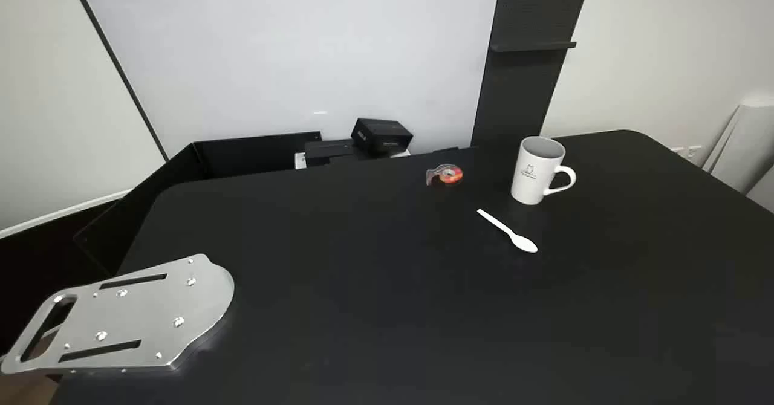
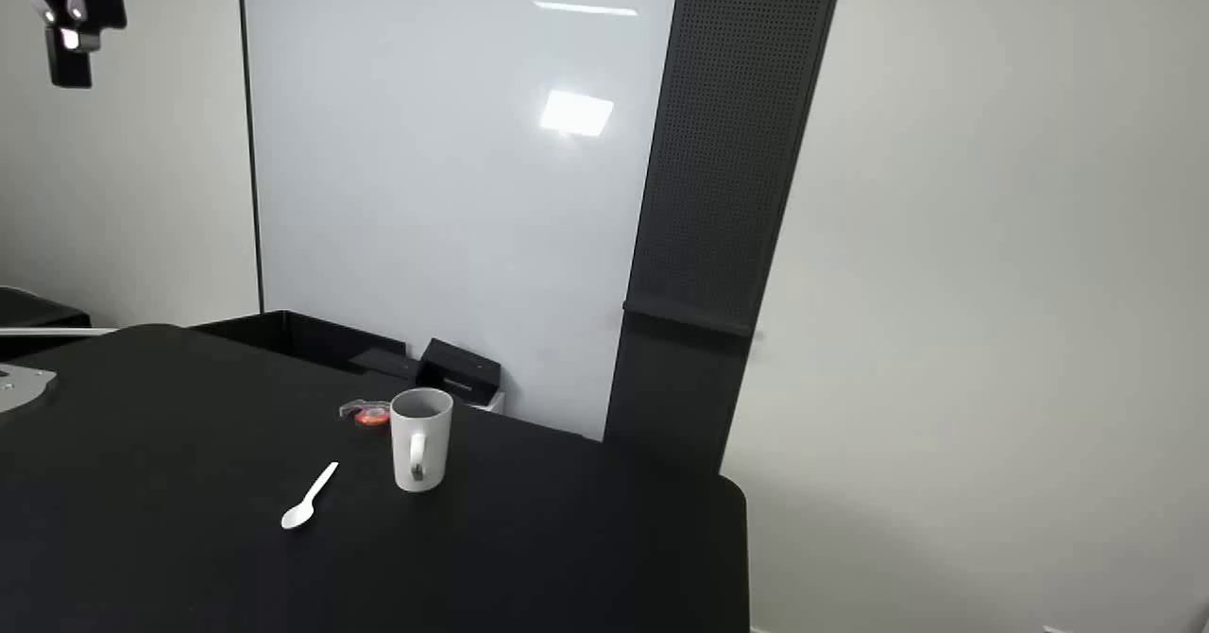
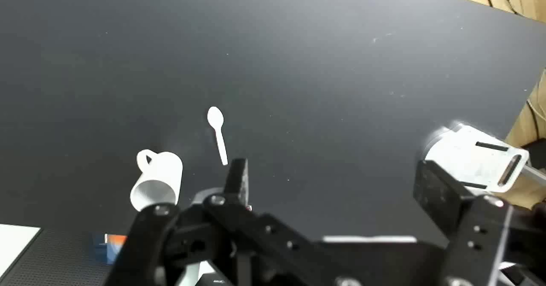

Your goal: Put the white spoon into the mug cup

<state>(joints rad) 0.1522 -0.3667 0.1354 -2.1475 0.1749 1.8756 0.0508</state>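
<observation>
In the wrist view the gripper [image 3: 330,170] was spread wide, the table [image 3: 341,85] showing far below and between its fingers [image 3: 236,179]. In an exterior view the spoon [image 1: 507,230] lay flat on the table, outside the mug [image 1: 532,178], its bowl pointing to four o'clock and its handle to ten. The mug stood upright near it, at one o'clock from the spoon, with its loop turned to three and a small drawing on its side. The tape [image 1: 455,178] lay at nine o'clock from the mug. Well apart from the spoon, between eight and nine o'clock, was the metal plate [image 1: 145,311]. The box [image 1: 381,139] sat past the table's edge, at ten o'clock from the tape.
</observation>
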